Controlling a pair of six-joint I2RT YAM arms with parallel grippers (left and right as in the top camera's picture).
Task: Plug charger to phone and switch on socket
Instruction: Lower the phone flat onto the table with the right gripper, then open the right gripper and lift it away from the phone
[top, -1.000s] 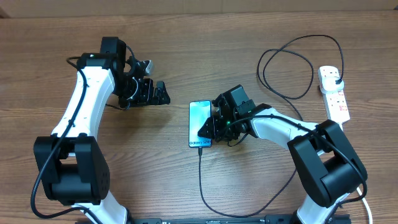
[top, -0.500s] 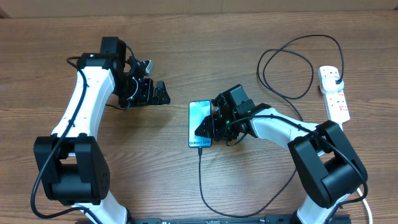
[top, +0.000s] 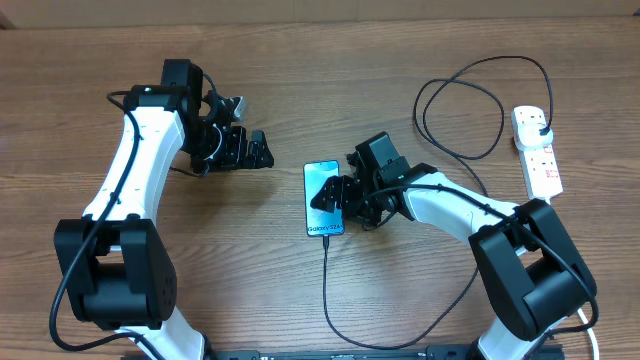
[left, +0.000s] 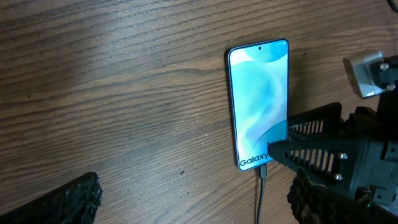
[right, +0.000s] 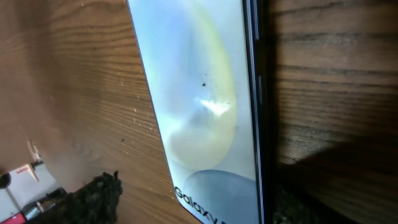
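The phone (top: 318, 180) lies flat on the wooden table, its blue screen up, and shows in the left wrist view as the phone (left: 260, 102) and in the right wrist view as the phone (right: 199, 106). The charger (top: 326, 285) runs as a thin black cable from the phone's lower end; the connector (left: 263, 171) sits at that end. My right gripper (top: 332, 198) hangs open just over the phone's lower half, and its left finger (right: 93, 199) stands clear of the phone's edge. My left gripper (top: 255, 150) is open and holds nothing, left of the phone. The socket (top: 540, 160) lies at the far right.
The charger's black cable loops widely (top: 470, 100) between the right arm and the socket, with its white plug (top: 541, 126) in the strip's far end. The cable also runs along the table's front edge (top: 400, 345). The right gripper (left: 329, 155) shows in the left wrist view.
My right gripper's fingers have spread apart over the phone and no longer press on it. The left arm has not moved.
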